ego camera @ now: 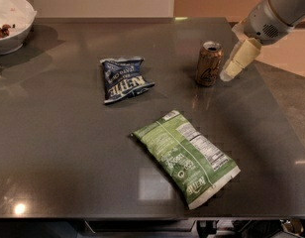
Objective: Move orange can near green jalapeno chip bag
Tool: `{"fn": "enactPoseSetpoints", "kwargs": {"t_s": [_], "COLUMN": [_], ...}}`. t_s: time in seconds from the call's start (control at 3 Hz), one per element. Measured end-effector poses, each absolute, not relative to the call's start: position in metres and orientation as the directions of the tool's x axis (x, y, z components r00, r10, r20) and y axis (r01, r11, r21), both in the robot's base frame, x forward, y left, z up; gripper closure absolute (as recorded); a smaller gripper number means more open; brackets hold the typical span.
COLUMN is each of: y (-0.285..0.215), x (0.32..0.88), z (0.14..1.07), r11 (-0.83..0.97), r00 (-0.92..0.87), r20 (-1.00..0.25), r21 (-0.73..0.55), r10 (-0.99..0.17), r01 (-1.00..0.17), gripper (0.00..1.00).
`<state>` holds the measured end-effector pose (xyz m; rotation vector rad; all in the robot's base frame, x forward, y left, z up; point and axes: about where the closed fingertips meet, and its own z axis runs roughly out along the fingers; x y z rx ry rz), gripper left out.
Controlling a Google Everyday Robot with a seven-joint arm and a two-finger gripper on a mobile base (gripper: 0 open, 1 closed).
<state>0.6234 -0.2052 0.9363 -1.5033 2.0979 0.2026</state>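
Note:
The orange can (pixel 209 63) stands upright on the dark table (pixel 58 148), toward the back right. The green jalapeno chip bag (pixel 186 155) lies flat in front of it, nearer the table's front edge, label side up. My gripper (pixel 231 69) comes in from the upper right on a grey arm. Its pale fingertip end hangs just to the right of the can, a small gap away, at about the height of the can's top. It holds nothing.
A dark blue chip bag (pixel 123 79) lies left of the can. A white bowl (pixel 10 21) with some food sits at the back left corner. The table's right edge runs close behind the gripper.

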Motion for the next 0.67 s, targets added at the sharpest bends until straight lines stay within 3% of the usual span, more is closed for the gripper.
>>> {"fn": "enactPoseSetpoints", "kwargs": {"t_s": [0.67], "y": [-0.196], "x": [0.668], "z": [0.914], "r11": [0.420], "r00": [-0.275], "r20": [-0.555], "r21": [-0.151], "r10": [-0.785], "r01": [-0.895], "gripper": [0.00]}}
